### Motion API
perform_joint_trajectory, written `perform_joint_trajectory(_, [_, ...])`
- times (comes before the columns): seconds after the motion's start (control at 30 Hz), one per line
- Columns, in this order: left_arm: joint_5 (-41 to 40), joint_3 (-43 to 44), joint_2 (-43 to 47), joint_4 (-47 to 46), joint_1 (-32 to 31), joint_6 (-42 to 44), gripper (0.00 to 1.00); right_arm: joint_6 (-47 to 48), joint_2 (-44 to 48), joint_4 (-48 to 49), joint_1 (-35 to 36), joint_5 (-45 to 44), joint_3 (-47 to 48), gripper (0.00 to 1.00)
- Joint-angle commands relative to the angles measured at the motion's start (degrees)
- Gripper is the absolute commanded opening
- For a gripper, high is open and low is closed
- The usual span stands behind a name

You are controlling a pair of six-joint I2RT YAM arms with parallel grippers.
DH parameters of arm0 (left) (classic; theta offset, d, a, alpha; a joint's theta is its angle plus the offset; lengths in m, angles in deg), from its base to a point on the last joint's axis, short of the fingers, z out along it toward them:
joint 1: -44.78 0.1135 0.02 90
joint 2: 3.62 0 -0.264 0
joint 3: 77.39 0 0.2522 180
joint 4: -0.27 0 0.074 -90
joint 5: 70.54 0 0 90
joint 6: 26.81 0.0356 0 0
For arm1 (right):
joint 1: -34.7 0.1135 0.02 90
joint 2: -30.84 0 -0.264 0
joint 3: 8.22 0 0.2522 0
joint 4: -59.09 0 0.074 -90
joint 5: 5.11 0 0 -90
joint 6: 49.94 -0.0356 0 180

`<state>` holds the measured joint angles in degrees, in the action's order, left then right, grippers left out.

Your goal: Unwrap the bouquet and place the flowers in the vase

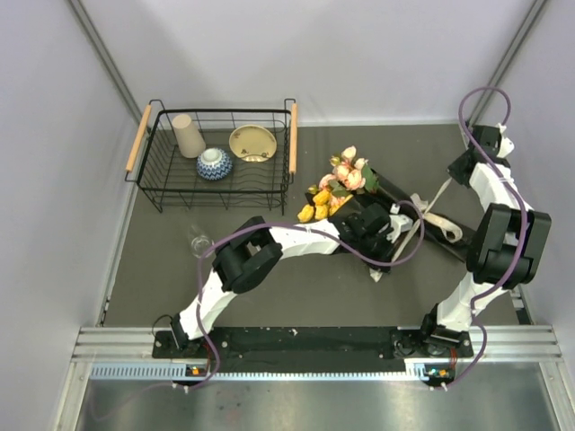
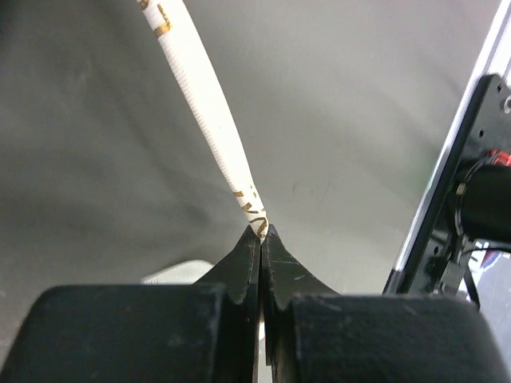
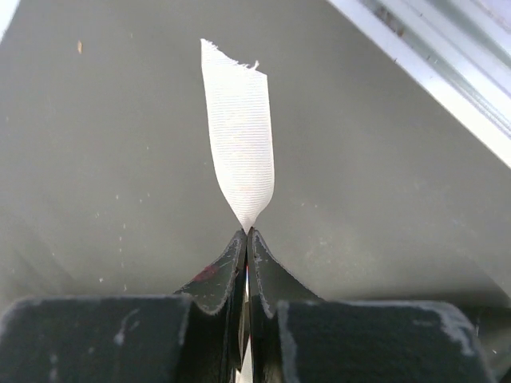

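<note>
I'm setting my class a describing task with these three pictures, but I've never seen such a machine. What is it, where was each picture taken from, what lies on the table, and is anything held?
These are two robot arms bolted to a table, each ending in a two-finger gripper. One picture looks down from above. The other two come from a camera on each wrist, looking out past the gripper. On the table lie a bouquet in black paper, a small glass vase, and a wire basket holding a cup, a bowl and a dish. The left gripper and the right gripper are each shut on cream ribbon.
</note>
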<state>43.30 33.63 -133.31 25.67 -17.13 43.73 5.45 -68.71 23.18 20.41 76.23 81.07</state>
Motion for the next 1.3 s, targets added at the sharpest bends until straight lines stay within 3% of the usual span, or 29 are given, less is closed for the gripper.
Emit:
perform_joint_trajectory(0.0, [1.2, -4.7, 7.2, -0.9, -0.1, 0.0, 0.00, 1.7, 0.0, 3.6, 0.0, -5.0, 6.5, 0.00])
perform_joint_trajectory(0.23, [-2.5, -15.3, 15.2, -0.1, -0.2, 1.2, 0.00, 3.3, -3.9, -0.9, -0.4, -7.3, 17.5, 0.00])
perform_joint_trajectory(0.67, [-10.1, -44.4, 39.2, -4.4, -0.2, -1.7, 0.00, 3.8, -7.4, -2.8, -1.0, -8.0, 26.0, 0.00])
perform_joint_trajectory(1.03, [-19.1, -59.0, 55.4, 4.4, -0.1, -6.2, 0.00, 3.8, -9.3, -5.3, -1.1, -7.7, 31.8, 0.00])
perform_joint_trajectory(1.27, [-22.0, -63.0, 63.2, 9.3, -0.1, -9.8, 0.00, 4.8, -10.1, -6.1, -1.1, -8.9, 34.6, 0.00])
